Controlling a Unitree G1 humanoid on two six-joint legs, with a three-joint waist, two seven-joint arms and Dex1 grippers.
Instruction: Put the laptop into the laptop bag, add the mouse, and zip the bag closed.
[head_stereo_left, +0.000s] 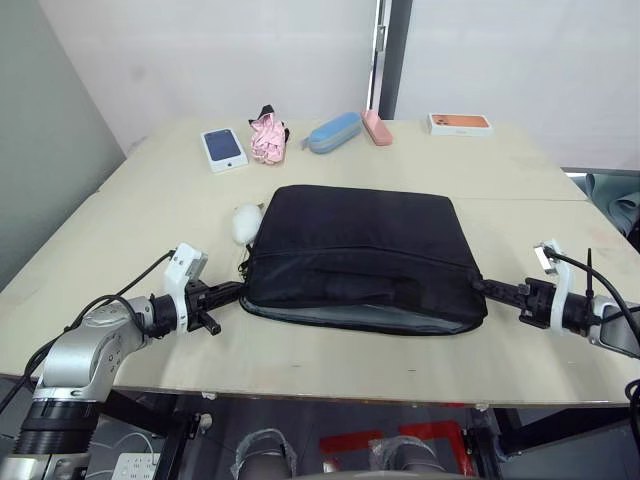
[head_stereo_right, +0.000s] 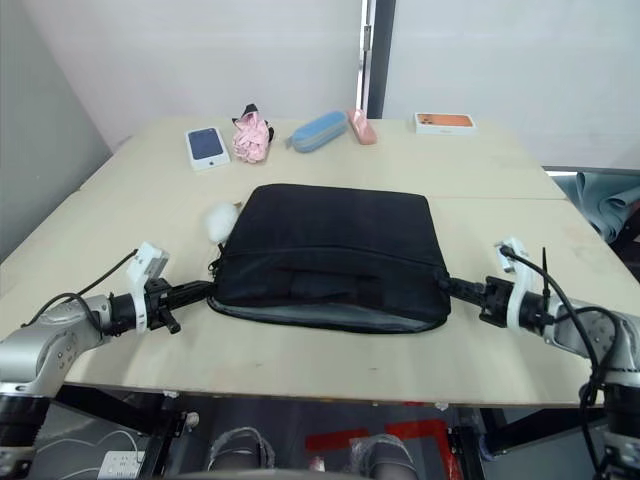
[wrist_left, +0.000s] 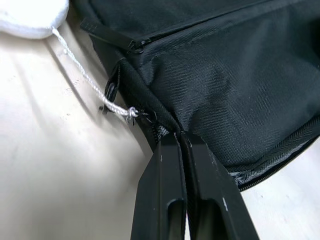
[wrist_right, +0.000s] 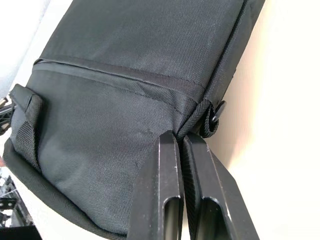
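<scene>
— Where's the bag sitting?

— The large flat black fabric laptop bag (head_stereo_left: 362, 255) lies in the middle of the pale wooden table (head_stereo_left: 300, 360), its long near edge facing the robot. That near edge gapes a little, and a strip of silver-grey shows inside the opening; I can't say for certain it's the laptop.

— And the arms?

— One at each end. The left gripper (wrist_left: 181, 141) has its two black fingers pressed together, pinching the fabric at the bag's near left corner, right beside a metal zipper pull with a thin white cord (wrist_left: 82, 75) tied to it. The right gripper (wrist_right: 180, 137) is likewise closed on the fabric at the near right corner, next to a small black loop.

— What's the white thing by the bag?

— A soft rounded white lump (head_stereo_left: 246, 221) touching the bag's left edge; the cord runs up to it.

— Anything else on the table?

— Along the far side: a white box picturing a blue phone (head_stereo_left: 224, 149), a crumpled pink cloth (head_stereo_left: 267, 138), a blue oblong case (head_stereo_left: 334, 131), a small pink case (head_stereo_left: 377, 127), and a white box with an orange picture (head_stereo_left: 459, 123).
</scene>
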